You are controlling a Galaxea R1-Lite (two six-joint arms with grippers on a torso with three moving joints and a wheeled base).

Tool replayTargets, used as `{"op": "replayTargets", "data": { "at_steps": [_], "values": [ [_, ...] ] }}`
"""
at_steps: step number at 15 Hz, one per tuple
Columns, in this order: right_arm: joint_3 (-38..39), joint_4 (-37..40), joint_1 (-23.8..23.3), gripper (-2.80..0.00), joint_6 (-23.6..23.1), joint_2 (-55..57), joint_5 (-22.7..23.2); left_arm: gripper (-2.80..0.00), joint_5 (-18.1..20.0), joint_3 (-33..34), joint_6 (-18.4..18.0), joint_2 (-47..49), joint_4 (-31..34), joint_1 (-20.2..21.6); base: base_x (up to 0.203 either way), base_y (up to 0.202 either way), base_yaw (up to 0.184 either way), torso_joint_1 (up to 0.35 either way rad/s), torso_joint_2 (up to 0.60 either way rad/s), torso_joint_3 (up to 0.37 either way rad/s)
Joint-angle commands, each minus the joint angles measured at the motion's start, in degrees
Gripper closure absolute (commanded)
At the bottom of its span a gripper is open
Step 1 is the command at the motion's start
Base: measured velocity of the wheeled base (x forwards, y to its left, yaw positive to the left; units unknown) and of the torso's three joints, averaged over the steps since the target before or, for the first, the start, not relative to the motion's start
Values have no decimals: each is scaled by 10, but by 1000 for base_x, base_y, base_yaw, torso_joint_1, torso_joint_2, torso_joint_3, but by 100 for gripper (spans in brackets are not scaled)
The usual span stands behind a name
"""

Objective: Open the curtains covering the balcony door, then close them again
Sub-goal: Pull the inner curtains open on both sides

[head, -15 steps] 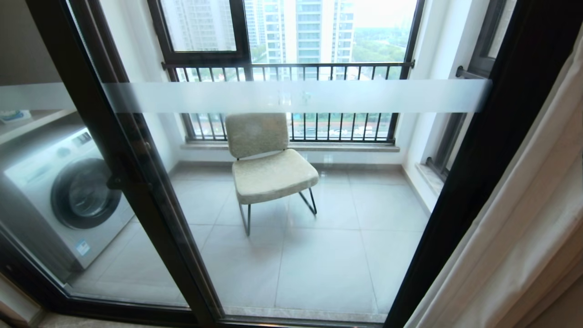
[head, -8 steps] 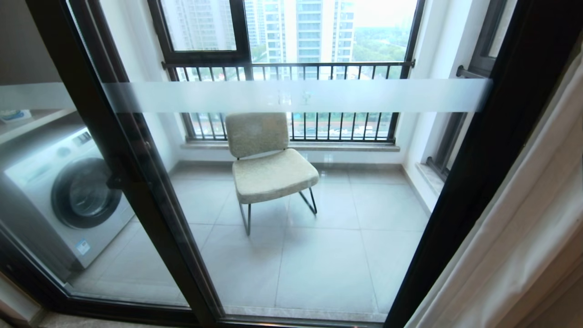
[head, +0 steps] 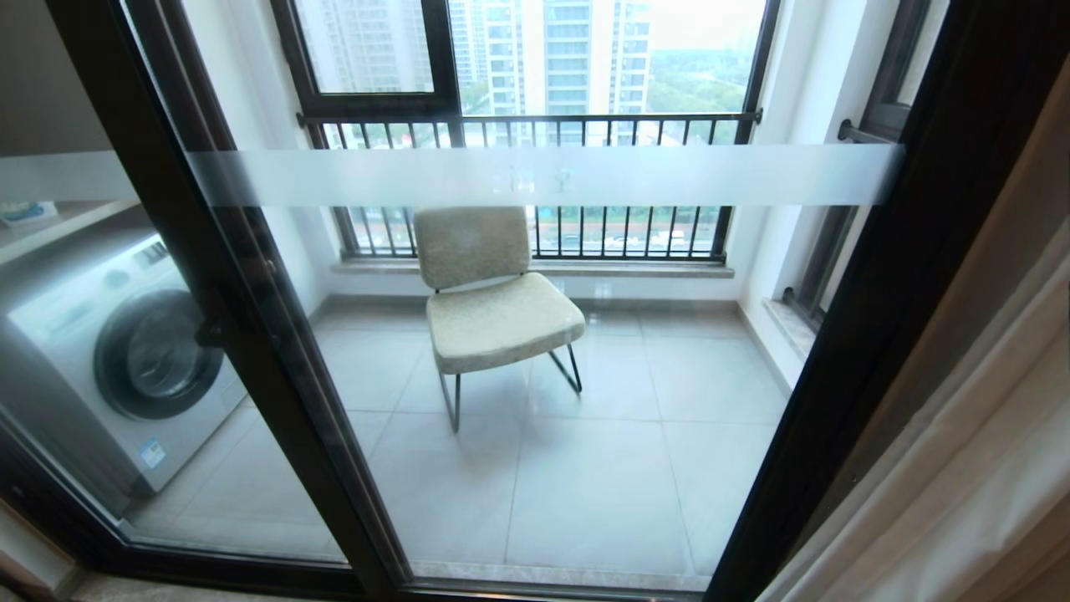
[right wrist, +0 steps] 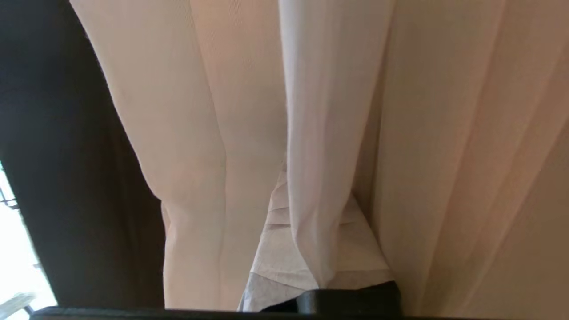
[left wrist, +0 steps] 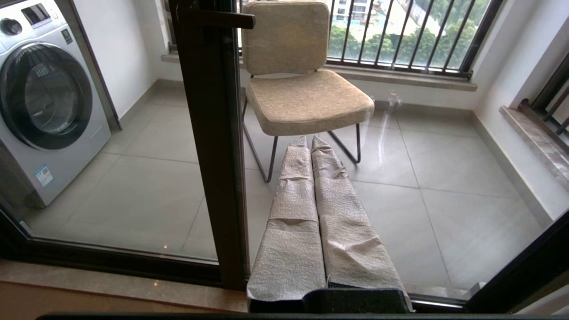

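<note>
Head view: balcony door (head: 585, 376) uncovered, curtains (head: 978, 468) bunched at right, neither arm visible, left wrist view alone shows left gripper (left wrist: 311, 146) clenched empty, right wrist view alone shows right gripper (right wrist: 306, 249) clenched, buried among curtain folds, hold on cloth unclear.

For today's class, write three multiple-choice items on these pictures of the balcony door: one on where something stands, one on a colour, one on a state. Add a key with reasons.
1. Where is the washing machine?
A. behind the glass, left of the chair
B. right of the chair
C. indoors, before the door

2. What colour is the balcony door's frame?
A. white
B. black
C. red

3. How do the curtains stand?
A. drawn across the whole door
B. bunched at the right edge
C. lying on the balcony floor

Key: A, the washing machine shows left of the chair; B, the balcony door frame is black; B, the curtains hang at the right, glass uncovered.
</note>
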State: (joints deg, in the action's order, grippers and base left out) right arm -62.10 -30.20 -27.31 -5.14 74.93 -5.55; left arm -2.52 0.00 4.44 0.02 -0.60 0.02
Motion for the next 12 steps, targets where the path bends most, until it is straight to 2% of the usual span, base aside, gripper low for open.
{"op": "replayTargets", "data": {
  "at_steps": [1, 4, 8, 12],
  "values": [
    [-1, 3, -26, 0, 0, -10, 1, 0, 0, 0, 1, 0, 0, 0, 0, 0, 0, 0, 0, 0],
    [-16, 15, -64, 0, 0, -5, 5, 0, 0, 0, 1, 0, 0, 0, 0, 0, 0, 0, 0, 0],
    [-27, 18, -116, 0, 2, 20, 37, 0, 0, 0, 0, 0, 0, 1, 0, 0, 0, 0, 0, 0],
    [-83, 14, -166, 0, 30, 84, 47, 0, 0, 0, 0, 1, 0, 1, 0, 0, 0, 0, 0, 0]
  ]
}}
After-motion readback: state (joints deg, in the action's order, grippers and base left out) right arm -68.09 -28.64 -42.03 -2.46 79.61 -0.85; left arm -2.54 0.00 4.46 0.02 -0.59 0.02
